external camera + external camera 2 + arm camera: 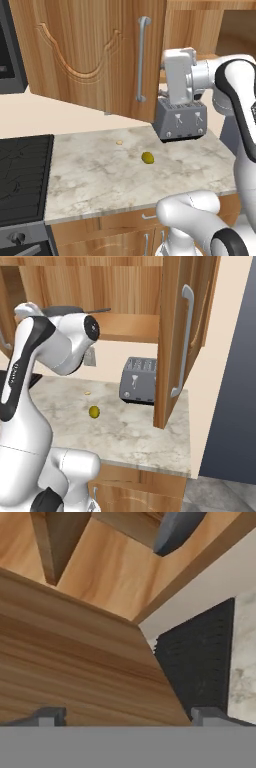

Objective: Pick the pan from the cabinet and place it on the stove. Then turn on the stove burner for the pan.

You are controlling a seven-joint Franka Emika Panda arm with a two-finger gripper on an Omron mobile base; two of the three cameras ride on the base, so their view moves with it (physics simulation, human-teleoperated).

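The cabinet (125,286) stands open, both carved doors swung out over the bench (125,175), and the white arm (55,351) is reaching up to the level of its shelf. The stove (22,175) sits at the left end of the bench, black grates bare. Toaster (138,380) at the back, under the cabinet. The pan (67,309) is on the cabinet shelf, showing just above the arm's elbow, handle pointing right. Jaws are spread wide, the gripper (127,714) holding nothing, its fingertips (47,716) up against brown wood. A small green olive-like thing (148,158) lies on the bench.
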